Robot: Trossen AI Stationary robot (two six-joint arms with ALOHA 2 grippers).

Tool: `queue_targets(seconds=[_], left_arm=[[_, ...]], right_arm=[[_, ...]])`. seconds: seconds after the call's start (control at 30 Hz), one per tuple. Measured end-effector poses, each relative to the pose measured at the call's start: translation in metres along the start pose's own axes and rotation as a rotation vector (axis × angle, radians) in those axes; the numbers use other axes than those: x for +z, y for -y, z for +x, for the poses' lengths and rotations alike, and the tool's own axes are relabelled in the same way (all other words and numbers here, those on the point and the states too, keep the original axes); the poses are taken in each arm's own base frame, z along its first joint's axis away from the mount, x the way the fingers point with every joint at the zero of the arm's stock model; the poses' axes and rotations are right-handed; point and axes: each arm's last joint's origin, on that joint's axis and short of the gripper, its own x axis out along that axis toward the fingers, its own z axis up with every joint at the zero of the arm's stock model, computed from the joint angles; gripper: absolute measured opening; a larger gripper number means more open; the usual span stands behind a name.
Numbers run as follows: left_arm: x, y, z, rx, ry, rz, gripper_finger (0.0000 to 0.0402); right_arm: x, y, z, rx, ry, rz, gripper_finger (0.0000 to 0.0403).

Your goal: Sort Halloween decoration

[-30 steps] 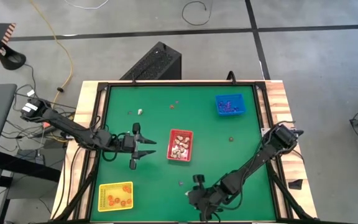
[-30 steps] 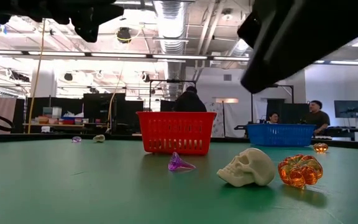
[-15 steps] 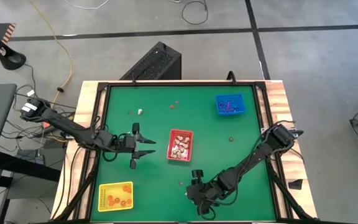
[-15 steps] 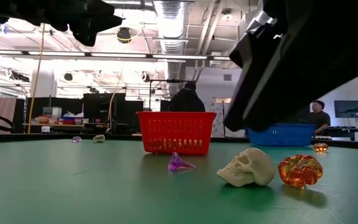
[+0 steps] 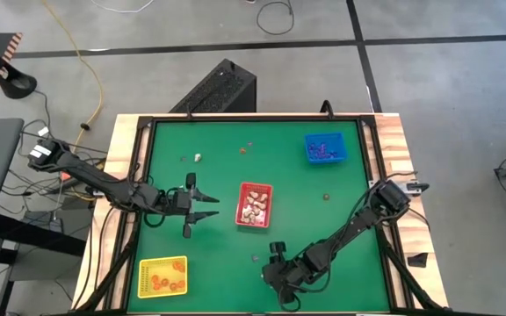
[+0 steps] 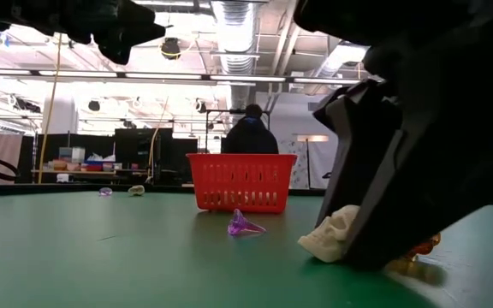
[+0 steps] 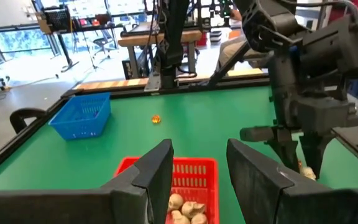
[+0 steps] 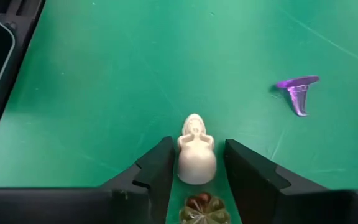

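Right gripper (image 8: 194, 165): low over the tabletop (image 5: 218, 140) near its front edge, fingers apart, straddling a cream skull (image 8: 196, 152) without clamping it.
Orange pumpkin (image 8: 204, 208): just beside the skull.
Purple trinket (image 8: 298, 92): nearby on the green.
Left gripper (image 5: 202, 211): hovering toward the left edge, fingers apart, empty.
Red tray (image 5: 255, 189): centre, holding skulls.
Blue tray (image 5: 325, 158): far right corner.
Yellow tray (image 5: 162, 263): near left corner.
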Motion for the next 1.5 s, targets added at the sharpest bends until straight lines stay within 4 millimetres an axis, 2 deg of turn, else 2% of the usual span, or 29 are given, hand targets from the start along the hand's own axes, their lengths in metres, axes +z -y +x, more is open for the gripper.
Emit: queue_targets(seconds=[0.23,0.4,0.53,0.67,0.8,0.93,1.1,1.27,1.5], left_arm=[[0.0,0.0,0.0,0.0,-0.004,0.003,0.0141],[0.0,0.0,0.0,0.0,-0.004,0.003,0.0141],[-0.001,0.0,0.0,-0.001,-0.009,0.005,0.0141],[-0.001,0.0,0.0,-0.001,-0.014,0.007,0.0141],[-0.003,0.0,0.0,-0.001,-0.027,0.013,0.0141],[-0.005,-0.001,0.0,0.042,-0.054,0.024,0.0141],[-0.005,-0.003,-0.005,0.048,-0.078,0.033,0.0141],[-0.002,-0.006,-0.011,0.049,-0.079,0.021,0.0141],[-0.001,-0.008,-0.016,0.052,-0.09,0.01,0.0141]], right_arm=[[0.003,0.003,-0.005,0.0,-0.004,-0.011,0.0111],[0.015,0.007,-0.008,-0.013,-0.013,-0.05,0.0119],[0.034,0.013,-0.016,-0.039,-0.038,-0.105,0.0139],[0.057,0.026,-0.029,-0.077,-0.096,-0.166,0.0129],[0.079,0.047,-0.041,-0.139,-0.134,-0.225,0.0115],[0.094,0.074,-0.046,-0.195,-0.164,-0.261,0.0124],[0.096,0.116,-0.044,-0.257,-0.25,-0.217,0.0147],[0.099,0.156,-0.042,-0.305,-0.28,-0.137,0.015],[0.093,0.191,-0.044,-0.357,-0.353,0.016,0.0155]])
